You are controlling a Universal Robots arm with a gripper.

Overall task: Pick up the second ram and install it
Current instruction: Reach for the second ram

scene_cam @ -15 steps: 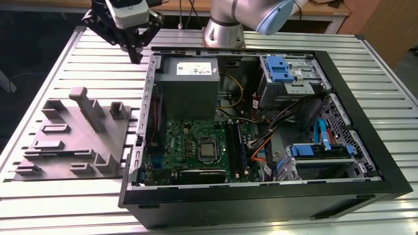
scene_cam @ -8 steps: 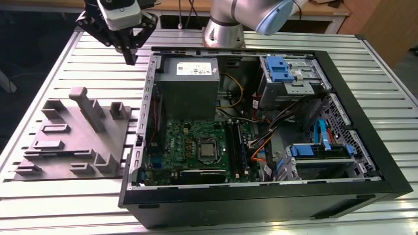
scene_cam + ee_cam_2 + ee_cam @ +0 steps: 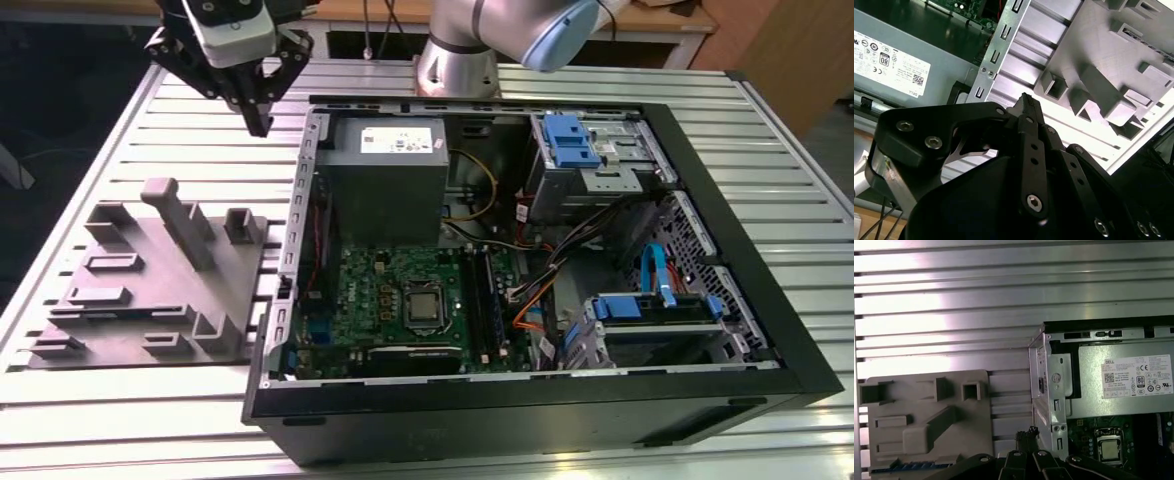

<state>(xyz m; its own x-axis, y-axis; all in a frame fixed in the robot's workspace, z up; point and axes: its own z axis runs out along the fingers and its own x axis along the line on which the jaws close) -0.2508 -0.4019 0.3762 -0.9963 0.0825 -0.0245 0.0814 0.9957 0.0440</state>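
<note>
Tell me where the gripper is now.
In the exterior view the gripper hangs over the slatted table, on the exterior view's left of the open computer case, beside its power supply and beyond the grey tray.

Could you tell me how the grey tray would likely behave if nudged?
The tray looks like rigid moulded plastic, so probably stiff and light. It lies flat and broad on the slatted table, so it would likely slide rather than tip.

We see the hand (image 3: 258, 125), fingers together, hanging over the slatted desk (image 3: 120, 150) just beside the open computer case (image 3: 534, 410), with the grey tray (image 3: 147, 300) nearby.
</note>
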